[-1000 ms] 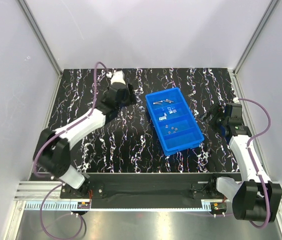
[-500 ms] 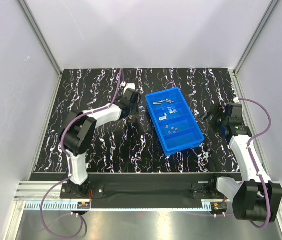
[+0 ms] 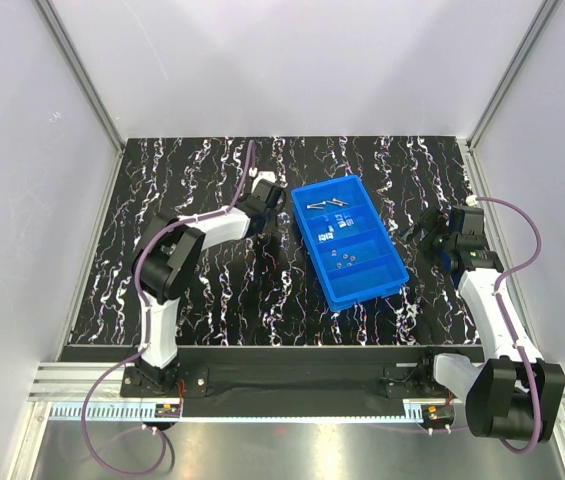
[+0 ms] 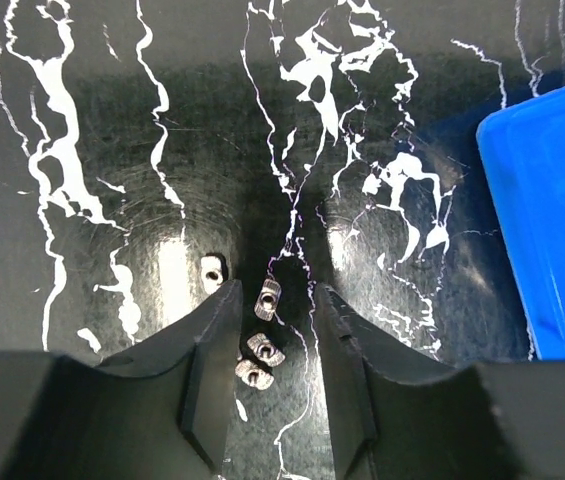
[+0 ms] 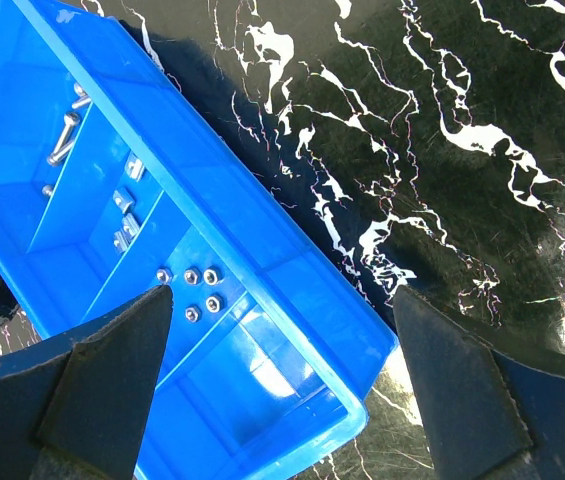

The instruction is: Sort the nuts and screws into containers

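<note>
The bright blue tray [image 3: 385, 228] lies right of centre; it also shows in the right wrist view [image 5: 232, 200] and at the right edge of the left wrist view [image 4: 552, 220]. Its far compartment holds the screws [image 3: 327, 203] [image 5: 67, 125], the second a few squarish nuts [image 5: 124, 215], the third several hex nuts [image 5: 197, 290]. My left gripper [image 3: 272, 222] [image 4: 276, 290] is open, low over the table just left of the tray. Three loose nuts [image 4: 262, 348] lie between its fingers, and one nut [image 4: 212, 268] lies outside the left finger. My right gripper [image 3: 432, 232] [image 5: 282, 295] is open wide and empty beside the tray's right side.
The black marbled table [image 3: 202, 290] is bounded by white walls left, right and behind. The tray's nearest compartment [image 5: 252, 380] holds nothing. A small white bit [image 3: 254, 173] is part of the left gripper's mount.
My left arm has swung right and down, bringing its gripper from the table's back left to beside the tray. The right arm has not moved.
</note>
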You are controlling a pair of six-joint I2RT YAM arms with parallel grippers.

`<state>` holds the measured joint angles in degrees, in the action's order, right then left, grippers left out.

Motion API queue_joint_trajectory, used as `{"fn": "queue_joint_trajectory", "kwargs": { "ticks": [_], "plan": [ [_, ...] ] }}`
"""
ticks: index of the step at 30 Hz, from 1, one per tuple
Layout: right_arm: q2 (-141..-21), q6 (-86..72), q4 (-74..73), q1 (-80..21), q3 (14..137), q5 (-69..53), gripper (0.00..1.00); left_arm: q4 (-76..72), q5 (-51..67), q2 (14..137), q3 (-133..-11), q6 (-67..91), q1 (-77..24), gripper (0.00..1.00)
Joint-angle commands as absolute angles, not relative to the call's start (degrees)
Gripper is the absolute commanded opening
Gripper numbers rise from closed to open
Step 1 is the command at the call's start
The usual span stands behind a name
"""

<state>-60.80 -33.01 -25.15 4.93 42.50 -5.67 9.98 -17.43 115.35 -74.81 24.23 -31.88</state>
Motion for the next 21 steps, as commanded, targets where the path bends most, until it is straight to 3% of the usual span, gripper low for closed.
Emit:
{"fn": "queue_joint_trajectory", "kwargs": {
  "ticks": [1,7,16,21],
  "plan": [
    [-60.47,-32.52,-23.91,4.75,43.24,-5.89,1.0,8.96,-17.75,116.54,-77.43,23.82,-31.82,0.38],
    [-60.03,-32.43,-24.26,4.75,43.15,-5.54,1.0,9.49,-18.01,117.25,-76.91,24.17,-31.82,0.3],
    [-59.94,-32.69,-24.34,4.75,43.15,-5.63,1.0,7.12,-18.11,115.05,-73.39,24.7,-31.82,0.06],
    [-59.59,-32.61,-24.52,4.75,43.24,-5.45,0.99,4.58,-16.53,110.67,-71.11,25.57,-31.9,0.05]
  ]
}}
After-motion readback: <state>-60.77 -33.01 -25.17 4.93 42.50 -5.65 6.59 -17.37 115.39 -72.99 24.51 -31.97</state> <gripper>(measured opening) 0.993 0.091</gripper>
